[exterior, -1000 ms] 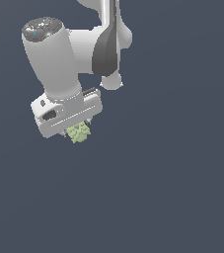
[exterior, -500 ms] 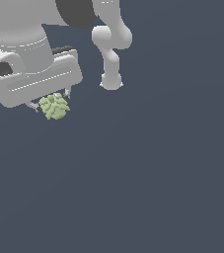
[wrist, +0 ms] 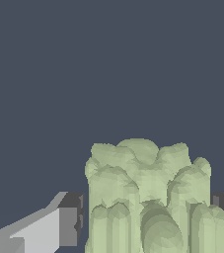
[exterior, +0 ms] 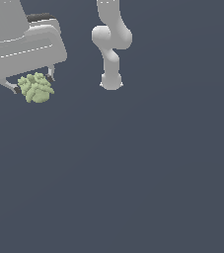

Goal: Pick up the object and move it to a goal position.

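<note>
- Chunk [exterior: 35,88] looks light, stiff and bumpy, pinched between both fingers [wrist: 69,220] on opposite sides.
- Gripper [exterior: 32,84], at ten o'clock, holds it aloft; bumps could let it slip.

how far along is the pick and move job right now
The pickup looks done: the gripper is shut on the object, which sits between the fingers in the wrist view. The carry is in hand, with the gripper at the exterior view's upper left. Left: reaching the goal, which no marker shows, so the remaining distance cannot be judged.
</note>
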Controlling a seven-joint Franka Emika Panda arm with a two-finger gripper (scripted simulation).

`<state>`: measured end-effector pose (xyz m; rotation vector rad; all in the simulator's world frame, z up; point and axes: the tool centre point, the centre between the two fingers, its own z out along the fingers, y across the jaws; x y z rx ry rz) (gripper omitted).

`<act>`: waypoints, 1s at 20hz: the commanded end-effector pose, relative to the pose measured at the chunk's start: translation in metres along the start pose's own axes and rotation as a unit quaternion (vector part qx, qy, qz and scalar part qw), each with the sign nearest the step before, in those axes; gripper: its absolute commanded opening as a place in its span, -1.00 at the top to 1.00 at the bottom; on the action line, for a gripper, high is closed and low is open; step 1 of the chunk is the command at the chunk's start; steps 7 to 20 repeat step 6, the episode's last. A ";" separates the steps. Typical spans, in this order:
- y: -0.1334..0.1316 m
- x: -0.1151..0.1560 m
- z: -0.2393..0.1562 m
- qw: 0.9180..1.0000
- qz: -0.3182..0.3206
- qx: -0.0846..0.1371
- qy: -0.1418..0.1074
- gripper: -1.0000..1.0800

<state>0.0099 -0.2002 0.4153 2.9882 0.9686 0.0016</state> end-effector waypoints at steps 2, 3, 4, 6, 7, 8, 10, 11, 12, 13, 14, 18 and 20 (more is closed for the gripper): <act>0.003 -0.003 -0.008 1.000 0.000 0.000 0.000 1.00; 0.004 -0.003 -0.010 1.000 0.000 0.000 0.000 1.00; 0.004 -0.004 -0.010 1.000 0.000 0.000 0.000 1.00; 0.004 -0.004 -0.011 1.000 0.000 0.000 0.000 1.00; 0.004 -0.004 -0.011 1.000 0.000 0.000 0.000 1.00; 0.004 -0.004 -0.011 1.000 0.000 0.000 0.000 1.00; 0.004 -0.004 -0.011 1.000 0.000 0.000 0.000 1.00; 0.004 -0.004 -0.011 1.000 0.000 0.000 0.000 1.00; 0.004 -0.004 -0.011 1.000 0.000 0.000 0.000 1.00; 0.004 -0.004 -0.011 1.000 0.000 0.000 0.000 1.00; 0.004 -0.004 -0.011 1.000 0.000 0.000 0.000 1.00; 0.004 -0.004 -0.011 1.000 0.000 0.000 0.000 1.00; 0.004 -0.004 -0.011 1.000 0.000 0.000 0.000 1.00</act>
